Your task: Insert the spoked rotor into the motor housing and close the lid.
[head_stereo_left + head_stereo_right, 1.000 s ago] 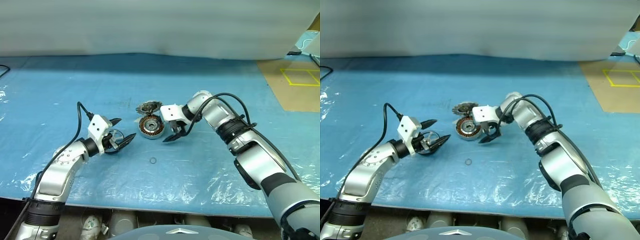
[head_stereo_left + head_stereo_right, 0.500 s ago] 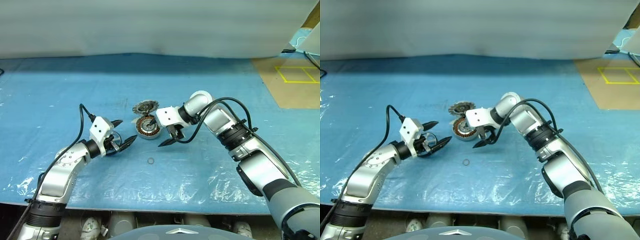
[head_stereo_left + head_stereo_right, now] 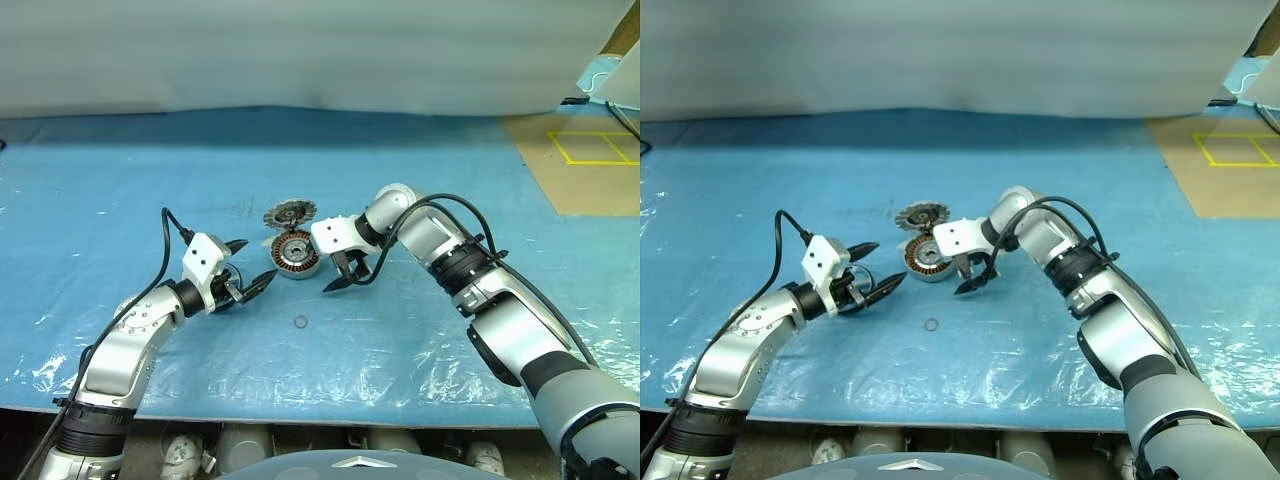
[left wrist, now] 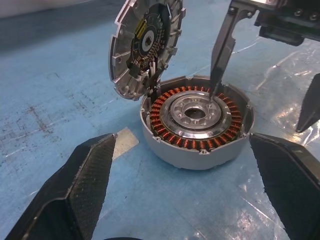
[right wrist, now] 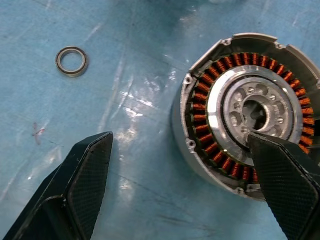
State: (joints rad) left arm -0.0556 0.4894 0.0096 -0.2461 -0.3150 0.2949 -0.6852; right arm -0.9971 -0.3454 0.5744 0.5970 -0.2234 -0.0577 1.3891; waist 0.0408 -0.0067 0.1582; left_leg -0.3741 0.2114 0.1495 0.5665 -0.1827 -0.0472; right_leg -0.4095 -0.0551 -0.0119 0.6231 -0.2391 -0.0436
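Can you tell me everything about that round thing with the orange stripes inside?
That is the motor housing, a short round puck of grey metal lying flat on the blue sheet. Inside it, a ring of copper-orange windings circles a shiny silver hub with small holes. Its lid stands open, tilted up at the housing's edge, with ribs and a dark middle on its inner face. One finger of the open right gripper reaches down onto the hub, apparently touching it.

The motor housing [image 4: 196, 131] is showing a grey shell, a ring of copper-orange windings and a silvery hub. The lid [image 4: 145, 45] is showing silver-grey ribs around a dark centre. The table cover [image 3: 120, 180] is plain blue; the gripper fingers [image 4: 85, 185] are black.
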